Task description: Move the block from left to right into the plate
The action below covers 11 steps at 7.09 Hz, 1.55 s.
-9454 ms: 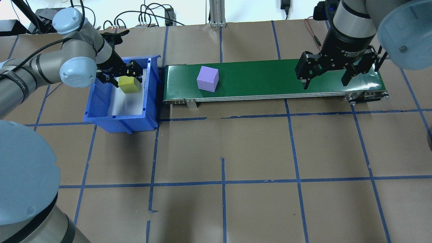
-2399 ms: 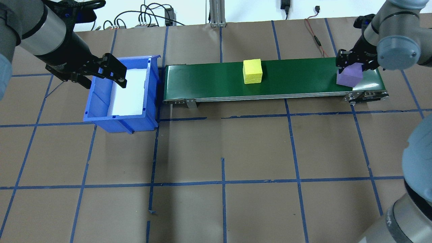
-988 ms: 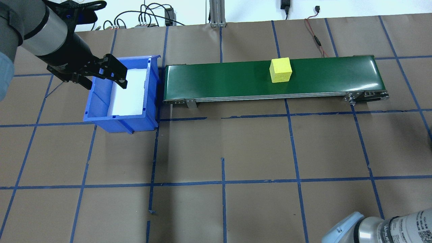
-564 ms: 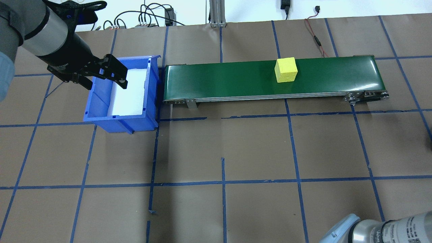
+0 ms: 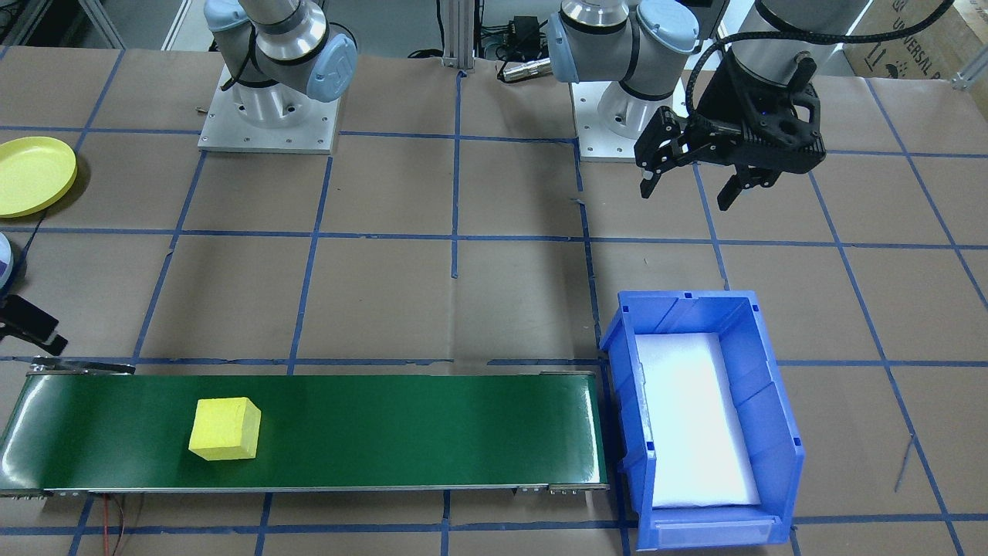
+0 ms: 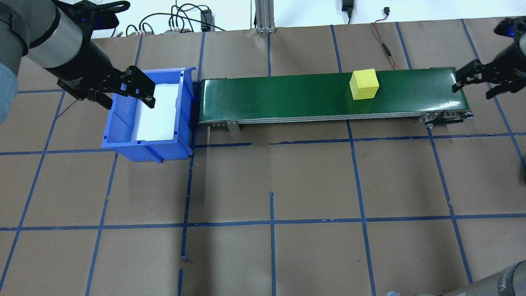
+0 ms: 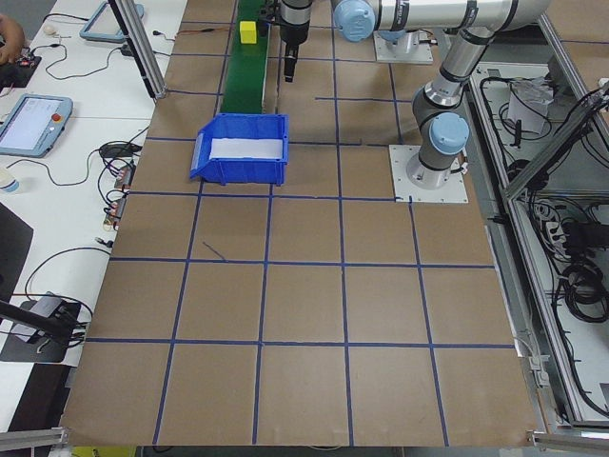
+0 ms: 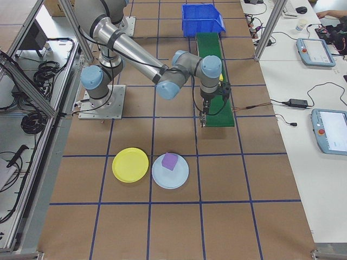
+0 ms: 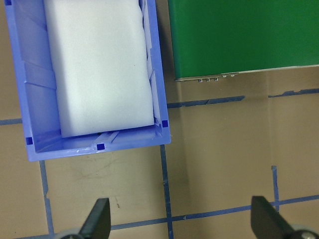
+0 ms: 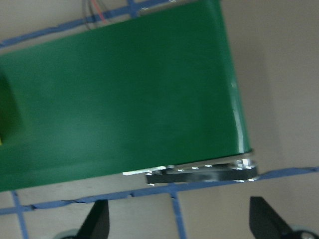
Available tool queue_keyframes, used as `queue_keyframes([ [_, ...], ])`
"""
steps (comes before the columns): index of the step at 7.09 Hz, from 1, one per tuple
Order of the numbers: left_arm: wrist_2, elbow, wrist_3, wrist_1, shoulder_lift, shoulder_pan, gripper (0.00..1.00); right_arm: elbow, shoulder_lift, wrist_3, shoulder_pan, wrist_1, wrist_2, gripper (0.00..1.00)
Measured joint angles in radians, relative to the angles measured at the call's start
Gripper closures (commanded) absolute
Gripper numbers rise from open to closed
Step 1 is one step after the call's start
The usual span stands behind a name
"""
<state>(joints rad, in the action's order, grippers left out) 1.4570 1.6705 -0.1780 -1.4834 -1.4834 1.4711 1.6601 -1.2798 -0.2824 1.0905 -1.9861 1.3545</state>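
Note:
A yellow block [image 6: 364, 84] rides on the green conveyor belt [image 6: 287, 98], right of its middle; it also shows as the yellow block [image 5: 225, 428]. My right gripper [image 6: 472, 91] hangs open and empty over the belt's right end, a short way right of the block. A purple block [image 8: 170, 161] lies on the pale blue plate [image 8: 172, 176], beside a bare yellow plate [image 8: 130, 164]. High over the near rim of the blue bin [image 6: 123, 144], my left gripper [image 6: 129, 105] is open and holds nothing.
The bin [image 5: 695, 303] holds only a white foam pad [image 9: 97, 64]. The yellow plate [image 5: 31, 175] sits on the table on my right, well in front of the belt's end. Cables run along the table's far edge.
The yellow block has travelled right along the belt. My right gripper, which carried the purple block off the belt, is back over the belt's right end, open. The left arm has moved up and sideways.

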Motion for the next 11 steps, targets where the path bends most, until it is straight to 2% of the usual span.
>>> queue_keyframes([
  [1,0.000,0.000,0.000,0.000,0.000,0.000,0.00,-0.009,0.004,0.041,0.065,-0.017,-0.055,0.00],
  [3,0.000,0.001,0.000,0.000,0.000,-0.001,0.00,-0.013,0.015,0.068,0.158,-0.056,-0.090,0.00],
  [7,0.000,0.002,0.000,0.000,0.000,-0.001,0.00,-0.012,0.118,0.072,0.185,-0.165,-0.086,0.00],
  [8,-0.001,0.003,0.000,0.000,0.000,-0.001,0.00,-0.012,0.141,0.070,0.185,-0.188,-0.080,0.06],
  [9,-0.001,0.003,0.000,0.000,0.000,-0.001,0.00,-0.009,0.156,0.070,0.185,-0.205,-0.062,0.35],
  [10,-0.001,0.003,0.000,0.000,-0.001,0.000,0.00,-0.006,0.162,0.070,0.184,-0.225,-0.011,0.59],
  [11,-0.001,0.003,0.000,0.000,-0.001,0.000,0.00,-0.006,0.161,0.070,0.183,-0.238,0.054,0.69],
])
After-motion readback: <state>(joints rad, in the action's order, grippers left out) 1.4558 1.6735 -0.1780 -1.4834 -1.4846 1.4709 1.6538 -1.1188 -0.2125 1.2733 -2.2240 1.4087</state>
